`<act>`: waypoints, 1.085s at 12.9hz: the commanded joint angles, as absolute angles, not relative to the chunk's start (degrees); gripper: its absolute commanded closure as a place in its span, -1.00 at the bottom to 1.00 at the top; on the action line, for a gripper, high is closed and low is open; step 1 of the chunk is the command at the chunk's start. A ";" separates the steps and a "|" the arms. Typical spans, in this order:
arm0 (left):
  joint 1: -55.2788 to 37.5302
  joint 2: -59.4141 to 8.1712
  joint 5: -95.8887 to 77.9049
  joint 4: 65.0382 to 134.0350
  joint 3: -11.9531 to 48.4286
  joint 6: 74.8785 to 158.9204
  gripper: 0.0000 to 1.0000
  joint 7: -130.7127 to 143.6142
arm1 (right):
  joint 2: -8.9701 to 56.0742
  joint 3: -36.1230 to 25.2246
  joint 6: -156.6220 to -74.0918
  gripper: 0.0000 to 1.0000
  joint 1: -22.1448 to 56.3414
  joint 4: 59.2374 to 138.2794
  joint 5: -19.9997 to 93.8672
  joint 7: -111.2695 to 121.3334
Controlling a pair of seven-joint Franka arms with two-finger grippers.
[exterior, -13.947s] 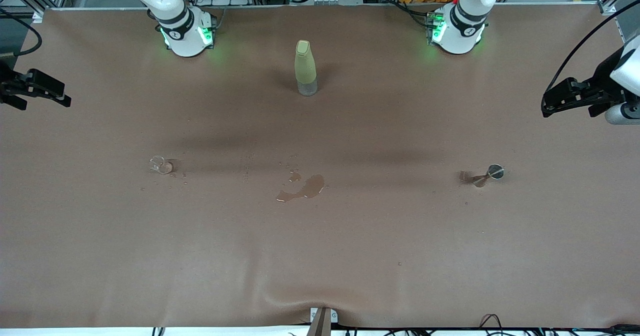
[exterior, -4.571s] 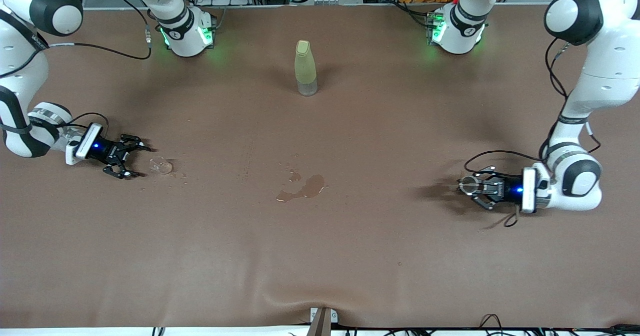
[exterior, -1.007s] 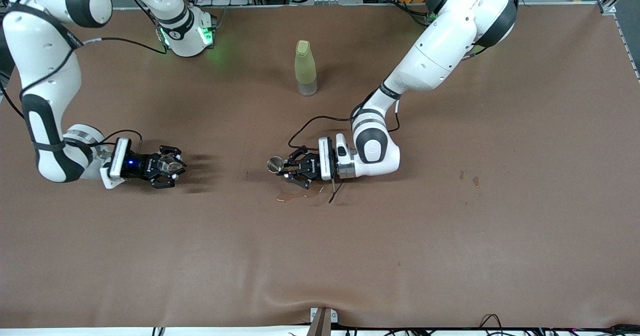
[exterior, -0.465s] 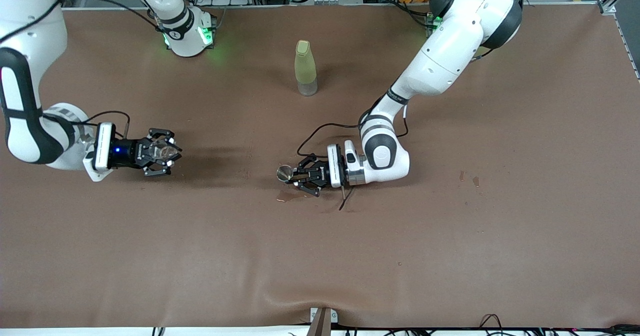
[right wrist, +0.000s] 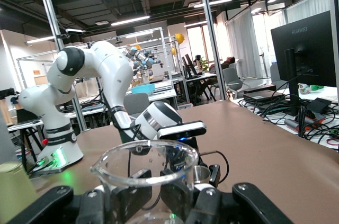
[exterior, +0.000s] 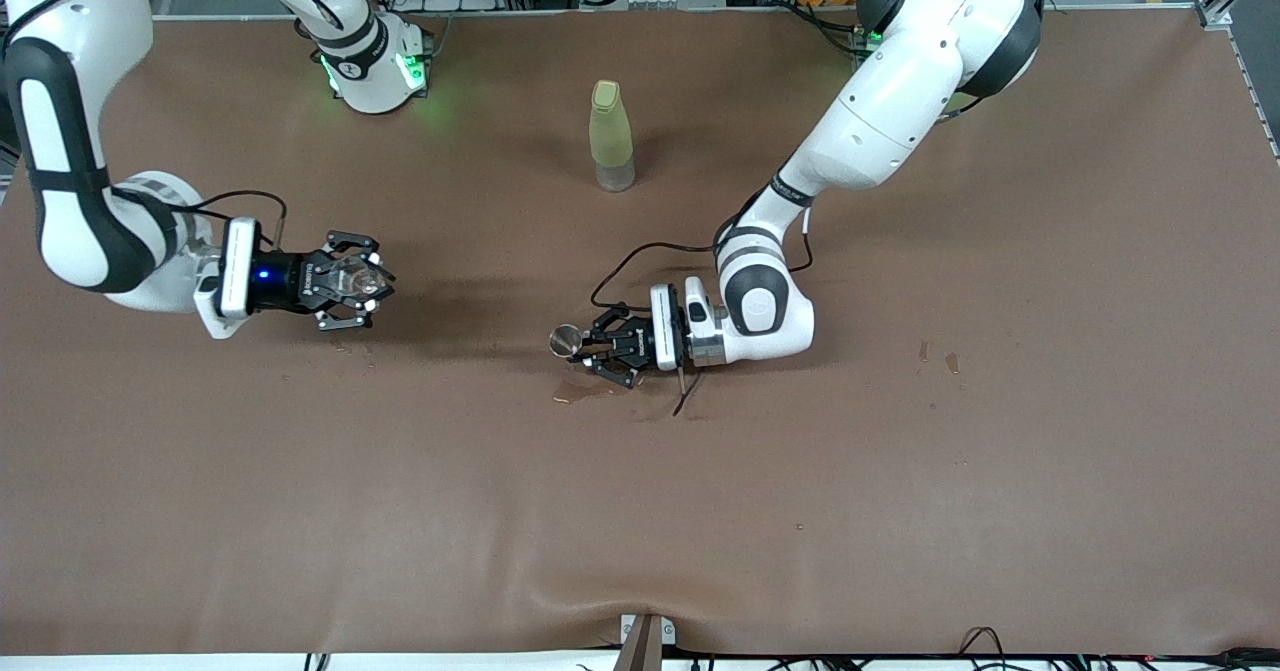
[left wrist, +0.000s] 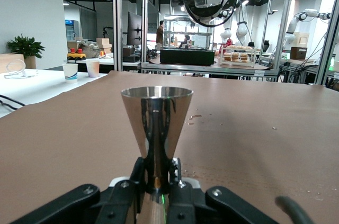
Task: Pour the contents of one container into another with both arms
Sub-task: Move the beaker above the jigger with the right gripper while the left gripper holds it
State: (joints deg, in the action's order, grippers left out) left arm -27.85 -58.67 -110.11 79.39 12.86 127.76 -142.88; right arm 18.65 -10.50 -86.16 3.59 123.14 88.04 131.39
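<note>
Gripping a shiny steel jigger (exterior: 566, 341), a double cone with its mouth facing up, the left gripper (exterior: 606, 347) was clamped at the narrow waist, low over a brownish puddle (exterior: 578, 391) mid-table. Couldn't see inside it. The right gripper (exterior: 350, 280), raised toward the right arm's end, was closed around a clear glass beaker (exterior: 358, 276) that looked empty. Farther up stood a yellow-green bottle (exterior: 609, 135) with its cap on. No readable labels on any of the three.
</note>
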 commanded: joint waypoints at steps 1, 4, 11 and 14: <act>-29.17 -58.71 -111.79 78.84 13.01 127.79 1.00 -143.44 | 14.68 -11.25 -89.73 1.00 7.81 126.83 92.36 130.25; -31.19 -58.80 -114.60 78.57 12.92 127.88 1.00 -143.52 | 14.41 -10.81 -92.45 1.00 11.41 127.62 95.79 130.25; -33.48 -58.89 -115.48 77.96 12.83 128.75 1.00 -143.35 | 14.85 -4.67 -100.18 1.00 17.31 127.97 106.59 130.69; -33.93 -58.89 -116.81 77.87 12.83 129.55 1.00 -143.17 | 15.12 -1.59 -103.88 1.00 18.80 128.06 111.34 131.13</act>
State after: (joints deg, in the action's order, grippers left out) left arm -33.05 -58.67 -114.91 78.94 13.16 128.49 -142.88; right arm 16.74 -2.63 -101.88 17.91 126.54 108.19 131.12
